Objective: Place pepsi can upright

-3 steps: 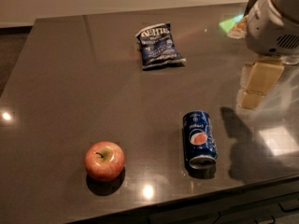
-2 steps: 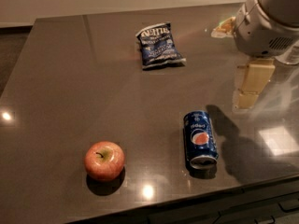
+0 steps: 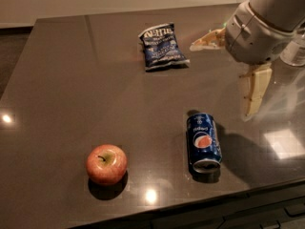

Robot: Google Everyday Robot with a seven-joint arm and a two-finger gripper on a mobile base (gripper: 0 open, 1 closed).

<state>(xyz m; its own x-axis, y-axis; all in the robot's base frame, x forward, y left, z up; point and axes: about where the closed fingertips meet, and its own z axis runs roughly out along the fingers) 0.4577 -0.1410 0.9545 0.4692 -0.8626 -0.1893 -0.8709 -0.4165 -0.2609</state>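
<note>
The pepsi can is dark blue with a round red-white-blue logo. It lies on its side on the dark table, near the front edge right of the middle, its silver end toward the front. My gripper hangs above the table behind and to the right of the can, apart from it. It is open and empty: one cream finger points left, the other points down.
A red apple stands at the front left. A blue chip bag lies flat at the back middle. A clear glassy object shows at the right edge. The table's front edge runs just below the can.
My arm has moved left over the table, closer to the can. The can, apple and chip bag have not moved.
</note>
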